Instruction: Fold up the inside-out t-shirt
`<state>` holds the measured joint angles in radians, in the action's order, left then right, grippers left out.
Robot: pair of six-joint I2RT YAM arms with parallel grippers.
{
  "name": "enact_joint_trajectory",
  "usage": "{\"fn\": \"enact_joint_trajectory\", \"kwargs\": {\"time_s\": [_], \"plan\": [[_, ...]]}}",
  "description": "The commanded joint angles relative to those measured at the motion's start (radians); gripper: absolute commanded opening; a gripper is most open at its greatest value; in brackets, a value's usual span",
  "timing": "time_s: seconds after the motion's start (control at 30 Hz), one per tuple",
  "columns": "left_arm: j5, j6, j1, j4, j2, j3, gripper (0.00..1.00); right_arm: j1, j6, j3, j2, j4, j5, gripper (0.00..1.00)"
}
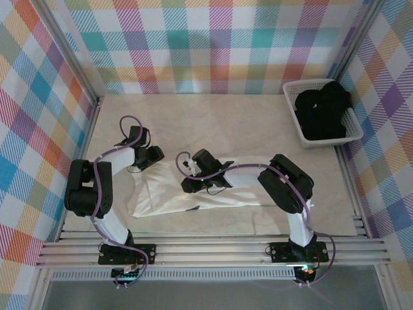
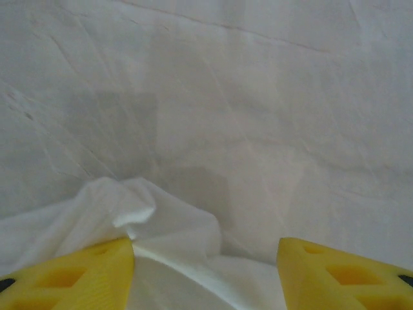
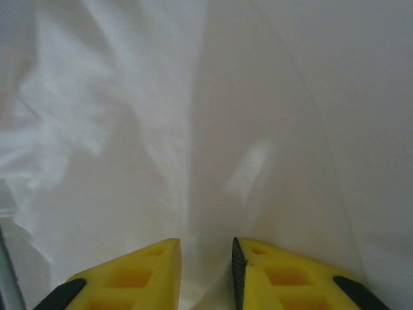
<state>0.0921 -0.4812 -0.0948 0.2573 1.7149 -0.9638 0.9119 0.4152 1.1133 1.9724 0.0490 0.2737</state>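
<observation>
The inside-out t-shirt (image 1: 213,197) lay spread but rumpled on the worktop (image 1: 226,123), towards the near edge and between the two arms, its long side running left to right. The left tool (image 2: 206,258) stood wide at the shirt's far-left corner, with a small peak of bunched cloth sitting between its yellow fingers (image 2: 97,268) and not clamped. The right tool (image 3: 206,274) was narrow and low over the shirt's left half, well in from the far edge. A ridge of cloth ran into its slim gap, but whether it truly pinched that ridge could not be told. The likeliest trouble, by my judgement, was the thin cloth itself. A close on only the tip of that peak might catch a single layer, which would slip free or drag the shirt crooked. A pull from the right side with the left side empty would bunch the cloth towards the centre. The tools also sat near each other, so a careless sweep could knock them together. Bare worktop lay open beyond the shirt, while its near hem ran close to the front rails (image 1: 213,248). The white plastic basket (image 1: 292,110) holding the black garment (image 1: 322,110) stood well apart in the far-right corner.
</observation>
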Motion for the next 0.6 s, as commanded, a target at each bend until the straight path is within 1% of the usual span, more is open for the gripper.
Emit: {"fn": "enact_joint_trajectory", "kwargs": {"time_s": [0.0,0.13,0.23,0.33,0.43,0.47,0.5,0.53,0.57], "plan": [[-0.025,0.023,0.018,-0.030,0.047,-0.009,0.61,0.013,0.038,-0.060,-0.010,-0.055,0.005,0.25],[-0.038,0.041,0.023,-0.019,0.067,-0.051,0.63,0.021,0.030,-0.117,-0.053,-0.069,0.016,0.25],[-0.034,0.047,0.025,-0.003,0.039,-0.082,0.65,0.021,-0.018,-0.108,-0.111,-0.104,0.009,0.31],[-0.046,0.035,0.024,-0.010,-0.062,-0.060,0.69,0.021,-0.076,-0.095,-0.196,-0.134,-0.002,0.40],[-0.084,0.029,0.026,0.012,-0.189,0.001,0.81,0.019,-0.130,-0.109,-0.294,-0.172,-0.043,0.46],[-0.101,0.029,0.026,0.011,-0.236,0.032,0.86,0.018,-0.150,-0.116,-0.330,-0.201,-0.079,0.49],[-0.122,0.028,0.028,0.053,-0.277,0.067,0.91,0.015,-0.170,-0.125,-0.365,-0.233,-0.122,0.53],[-0.137,0.024,0.030,0.065,-0.321,0.100,0.95,0.008,-0.184,-0.135,-0.395,-0.258,-0.155,0.56],[-0.141,0.021,0.036,0.082,-0.359,0.134,0.97,-0.005,-0.195,-0.151,-0.429,-0.278,-0.184,0.59]]}}
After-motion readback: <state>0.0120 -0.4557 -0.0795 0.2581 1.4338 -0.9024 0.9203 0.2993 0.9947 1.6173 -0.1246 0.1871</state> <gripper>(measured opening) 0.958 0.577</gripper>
